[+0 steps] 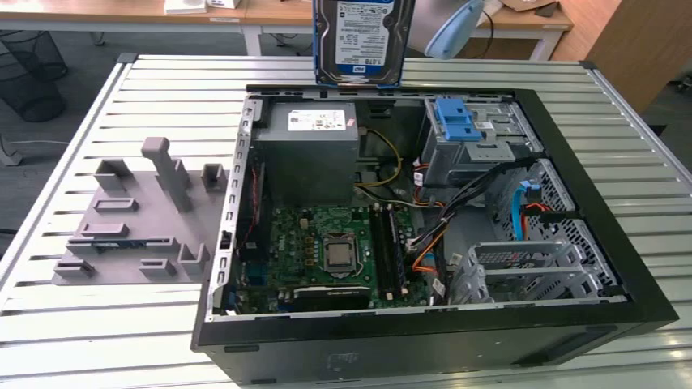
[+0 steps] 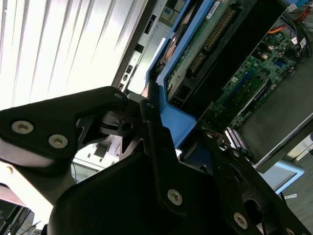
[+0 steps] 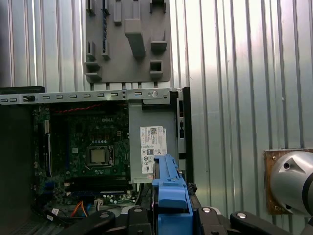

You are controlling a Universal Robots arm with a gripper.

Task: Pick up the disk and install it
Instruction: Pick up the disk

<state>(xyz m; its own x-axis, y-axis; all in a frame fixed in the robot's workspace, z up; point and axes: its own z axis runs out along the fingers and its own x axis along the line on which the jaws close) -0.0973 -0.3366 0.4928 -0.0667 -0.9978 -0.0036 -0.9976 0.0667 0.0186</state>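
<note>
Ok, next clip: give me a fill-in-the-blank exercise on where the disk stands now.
1. The gripper is shut on the disk, holding it by its ____ plastic bracket.
2. The disk hangs ____ the open computer case, not inside it.
3. The grey fixture lies on the exterior view's ____ of the case.
Missing words: blue; above; left.

Disk [image 1: 360, 40] above case [image 1: 433, 352] far edge; fixture [image 1: 135, 235] on table [image 1: 108, 340], exterior view's left of case.
</note>
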